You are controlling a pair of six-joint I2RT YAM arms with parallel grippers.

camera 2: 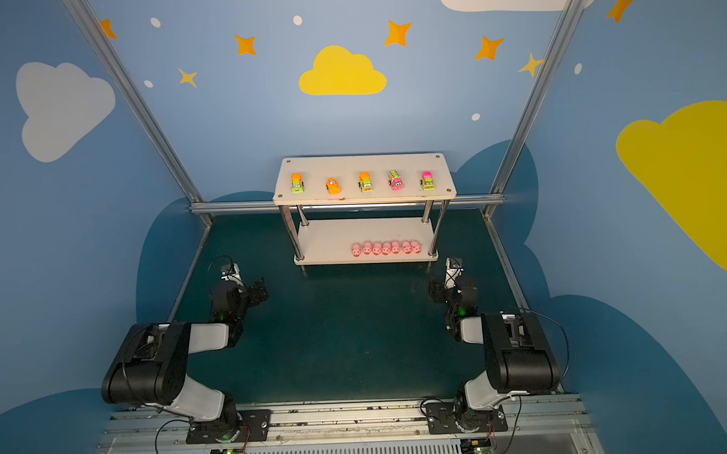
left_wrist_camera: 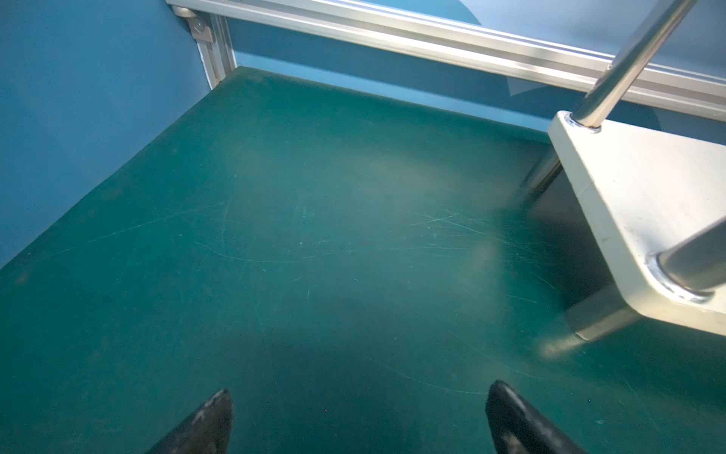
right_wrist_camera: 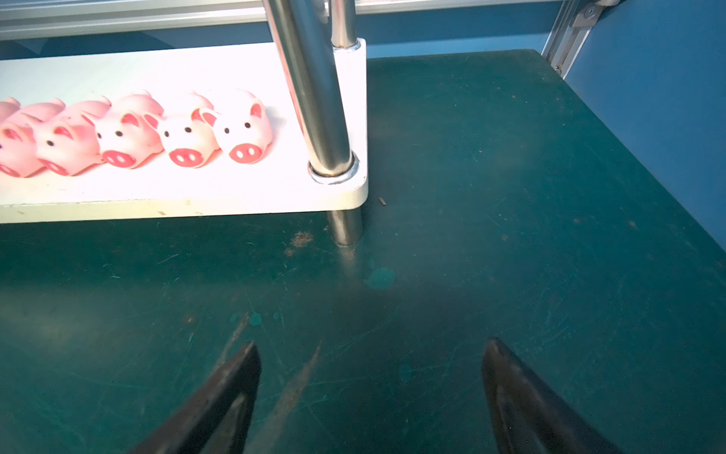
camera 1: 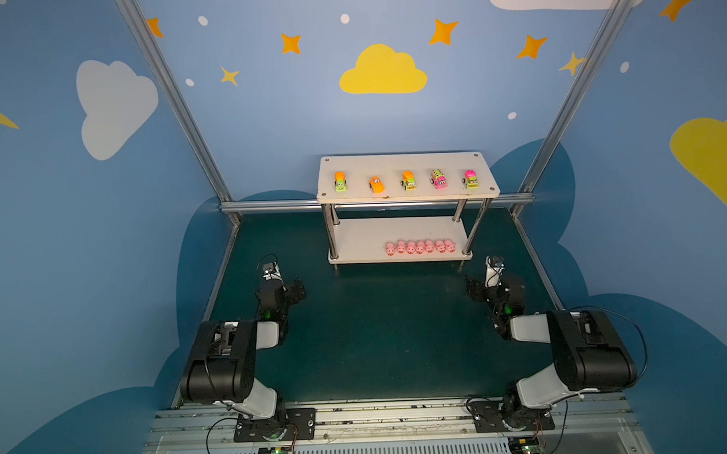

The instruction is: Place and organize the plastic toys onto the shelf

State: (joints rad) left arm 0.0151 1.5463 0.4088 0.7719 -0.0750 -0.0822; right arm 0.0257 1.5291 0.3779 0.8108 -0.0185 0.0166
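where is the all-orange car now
In both top views the orange car sits on the top board of the shelf, second from the left in the row of five, between the leftmost truck and the middle truck.

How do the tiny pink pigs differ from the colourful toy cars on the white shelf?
The tiny pink pigs fill the lower board's right half; the colourful toy cars span the upper board. The pigs crowd side by side; the cars stand spaced apart. Both rows face forward.
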